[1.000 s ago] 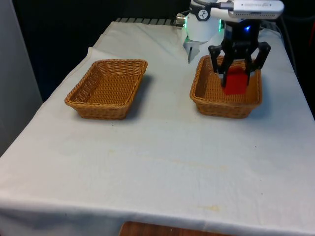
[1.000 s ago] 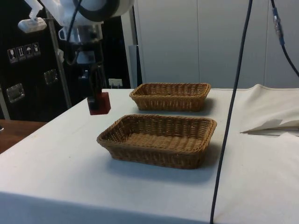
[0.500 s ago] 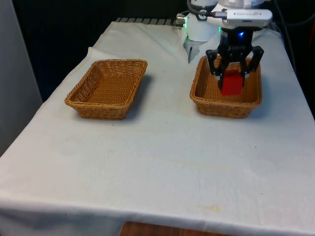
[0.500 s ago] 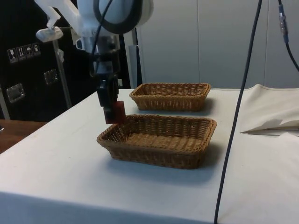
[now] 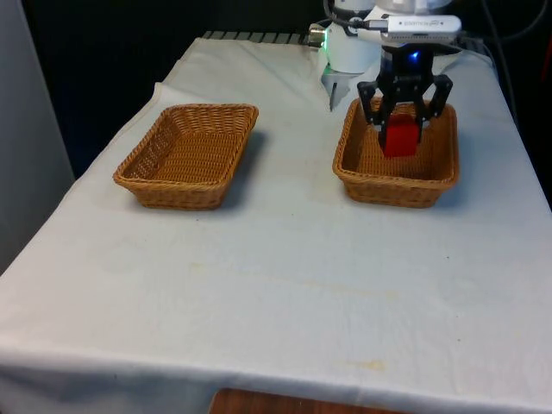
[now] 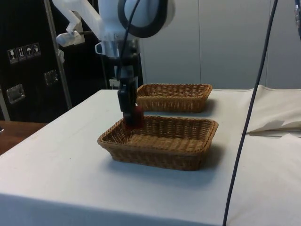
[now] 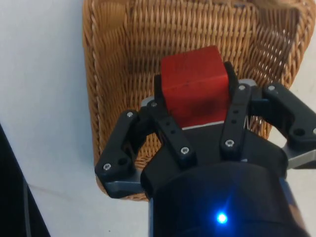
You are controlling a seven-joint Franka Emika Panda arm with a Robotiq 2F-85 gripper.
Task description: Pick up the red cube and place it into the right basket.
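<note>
Nearest the front view's camera, the table (image 5: 285, 293) is lying under its white cloth, with a bare stretch running up to the two wicker baskets that are sitting side by side across it, well apart from each other. The left basket (image 5: 190, 155), toward the front view's left edge of the table, is holding nothing. The right basket (image 5: 398, 181), toward the front view's right edge and nearer the far end, is sitting under the gripper (image 5: 402, 129), and this looks deliberate: the arm is carrying the red cube (image 5: 400, 136) over the basket's open top so that it can be let go inside the rim and not on the cloth. In the side view the red cube (image 6: 134, 116) is hanging just within the left end of the right basket (image 6: 160, 141), about level with the rim and, as far as can be judged, not yet resting on the woven floor. In the wrist view the fingers (image 7: 236, 116) are pinching the red cube (image 7: 195, 84) from two opposite faces, closed down to the cube's width, with the basket's weave showing beneath it. Judging by this, the placing step is nearly finished; lowering a little and releasing is what is remaining
</note>
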